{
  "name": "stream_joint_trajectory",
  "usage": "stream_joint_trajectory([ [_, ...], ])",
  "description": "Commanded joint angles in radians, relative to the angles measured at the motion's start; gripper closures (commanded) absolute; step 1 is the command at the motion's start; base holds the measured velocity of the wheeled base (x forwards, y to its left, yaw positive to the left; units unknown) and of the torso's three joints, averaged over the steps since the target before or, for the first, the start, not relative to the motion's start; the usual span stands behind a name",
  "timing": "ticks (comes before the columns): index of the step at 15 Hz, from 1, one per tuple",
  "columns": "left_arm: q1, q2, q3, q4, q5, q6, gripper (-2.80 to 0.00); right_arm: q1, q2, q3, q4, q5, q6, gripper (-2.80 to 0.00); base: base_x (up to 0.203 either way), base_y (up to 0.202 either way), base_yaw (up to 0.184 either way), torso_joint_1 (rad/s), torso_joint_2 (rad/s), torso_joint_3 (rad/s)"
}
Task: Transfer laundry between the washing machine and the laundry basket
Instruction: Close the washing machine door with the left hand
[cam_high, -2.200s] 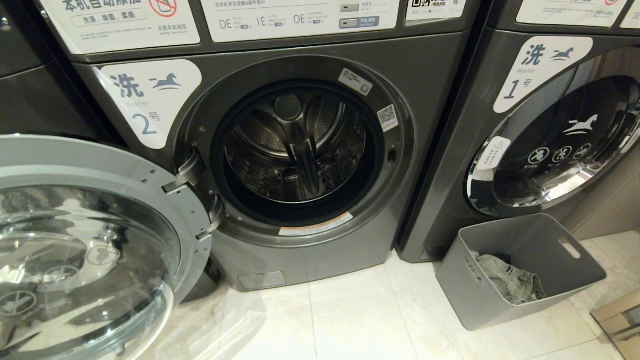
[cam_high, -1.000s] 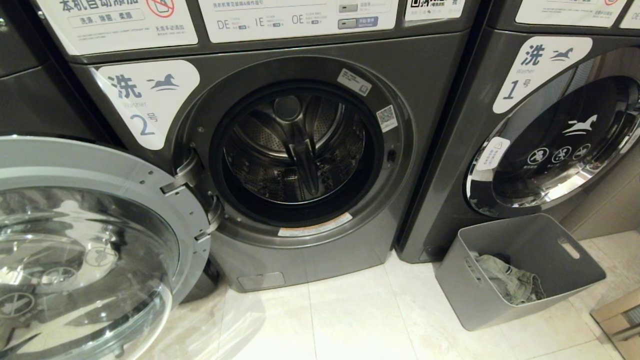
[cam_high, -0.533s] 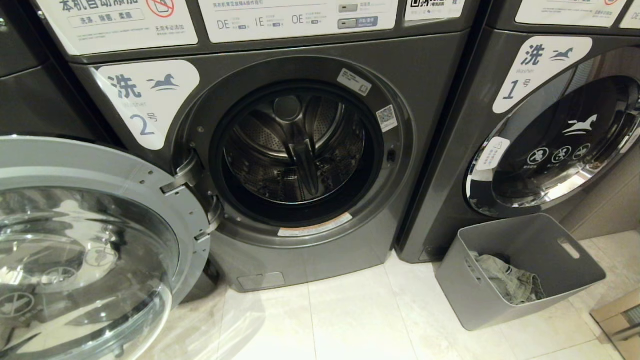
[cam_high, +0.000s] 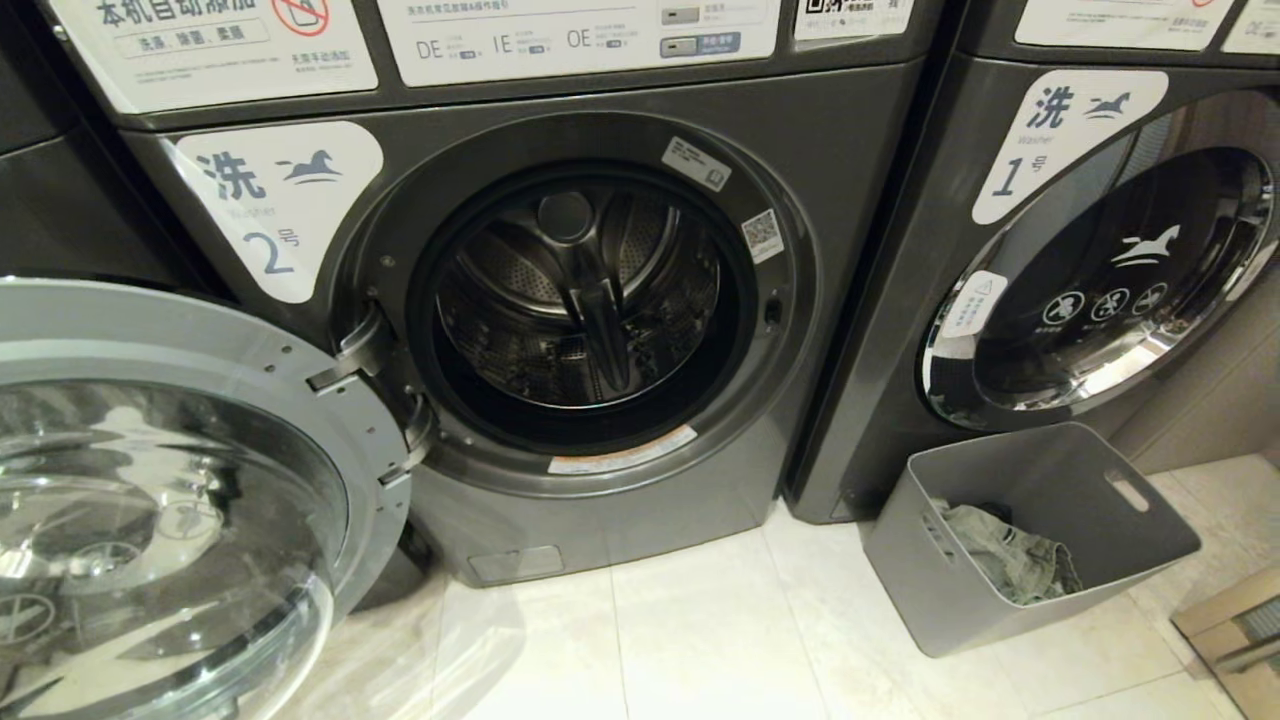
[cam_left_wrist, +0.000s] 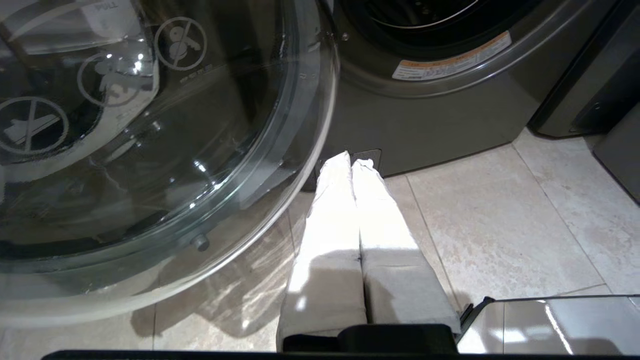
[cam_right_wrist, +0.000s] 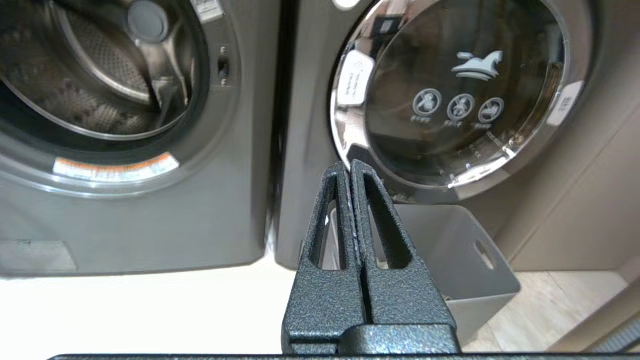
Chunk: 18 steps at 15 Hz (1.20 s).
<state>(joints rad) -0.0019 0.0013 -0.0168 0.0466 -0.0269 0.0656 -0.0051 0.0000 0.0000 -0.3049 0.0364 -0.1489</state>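
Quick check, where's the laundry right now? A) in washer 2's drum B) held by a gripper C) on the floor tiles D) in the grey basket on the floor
D: the crumpled garment lies inside the grey basket standing in front of washer 1, while the drum of open washer 2 looks empty, and the left gripper and the right gripper are shut on nothing.
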Motion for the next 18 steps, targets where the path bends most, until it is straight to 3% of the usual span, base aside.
stream_joint_trajectory([
  [1,0.002,-0.003,0.0,0.001,0.001,-0.001,0.0,0.0,0.0,0.04,-0.002,0.0,-0.001,0.0,0.0,0.0,0.0,0.0,0.0,0.0],
  [9,0.002,-0.003,-0.002,0.001,-0.001,-0.003,0.0,0.0,0.0,0.04,-0.002,-0.001,0.002,0.0,0.002,-0.007,0.144,0.003,0.0,0.002],
  [18,0.001,-0.002,-0.001,0.001,-0.001,0.0,0.0,0.0,0.0,0.04,-0.002,-0.002,0.003,0.0,0.0,0.0,0.0,0.0,0.0,0.0],
])
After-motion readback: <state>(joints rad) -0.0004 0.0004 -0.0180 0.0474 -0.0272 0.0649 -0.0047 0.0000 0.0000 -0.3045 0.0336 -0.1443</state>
